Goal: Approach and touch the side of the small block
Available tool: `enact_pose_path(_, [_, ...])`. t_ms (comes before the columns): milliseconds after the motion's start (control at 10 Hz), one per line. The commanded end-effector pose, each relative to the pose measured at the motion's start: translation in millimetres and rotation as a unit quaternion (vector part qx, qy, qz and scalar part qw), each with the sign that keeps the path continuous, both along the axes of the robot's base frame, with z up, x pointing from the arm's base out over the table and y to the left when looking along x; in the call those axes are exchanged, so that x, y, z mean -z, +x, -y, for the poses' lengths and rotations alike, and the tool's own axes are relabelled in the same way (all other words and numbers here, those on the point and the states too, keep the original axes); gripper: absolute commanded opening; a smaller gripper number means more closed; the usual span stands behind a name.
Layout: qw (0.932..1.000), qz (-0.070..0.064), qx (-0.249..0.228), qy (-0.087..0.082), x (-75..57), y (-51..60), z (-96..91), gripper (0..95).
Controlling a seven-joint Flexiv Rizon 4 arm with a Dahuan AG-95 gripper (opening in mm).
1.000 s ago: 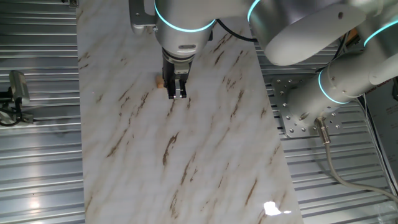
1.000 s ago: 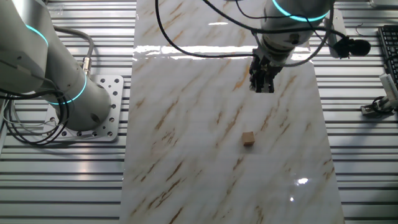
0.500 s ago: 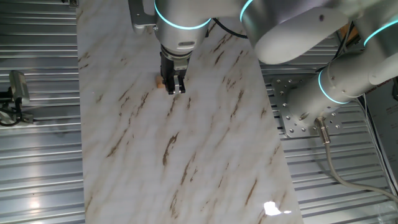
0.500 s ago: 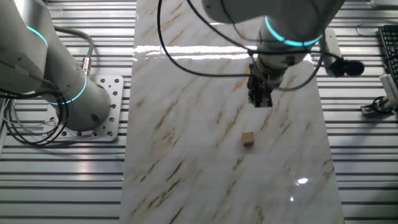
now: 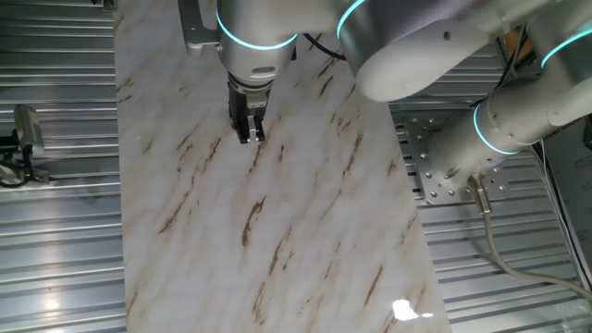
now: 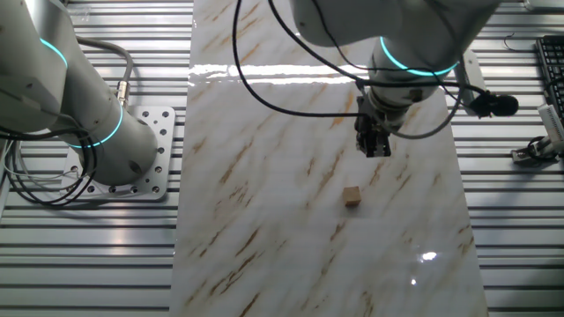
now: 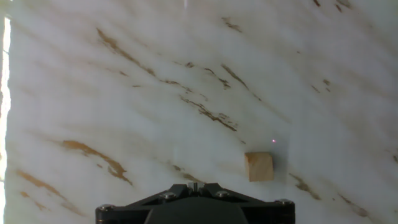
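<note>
The tool has moved nearer the block — not touching it, fingers close together with nothing between them. The block sits alone on the marble table.

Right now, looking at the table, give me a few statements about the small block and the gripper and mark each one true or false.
1. The small block lies on the marble board. True.
2. The gripper is touching the block. False: a stretch of bare board separates them in the other fixed view.
3. The block is held between the fingers. False: it sits free on the board, off to one side in the hand view.
4. The block is a plain tan cube. True.
5. Two blocks lie on the board. False: only one shows.
</note>
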State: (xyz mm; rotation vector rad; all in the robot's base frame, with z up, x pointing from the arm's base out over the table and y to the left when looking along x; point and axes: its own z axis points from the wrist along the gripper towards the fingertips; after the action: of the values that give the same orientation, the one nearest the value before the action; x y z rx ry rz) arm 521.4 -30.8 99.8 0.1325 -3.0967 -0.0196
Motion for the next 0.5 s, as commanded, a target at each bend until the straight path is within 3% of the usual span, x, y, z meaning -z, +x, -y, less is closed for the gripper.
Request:
enact_pose_path(100, [1.0000,0.006,0.000,0.000,3.5,-1.0,0.1,0.0])
enact_pose_path(300, [0.9998,0.017,0.001,-0.002,11.7,-2.4,-0.3,0.0])
enact_pose_path(500, [0.9999,0.015,0.003,-0.003,11.7,-2.6,-0.4,0.0])
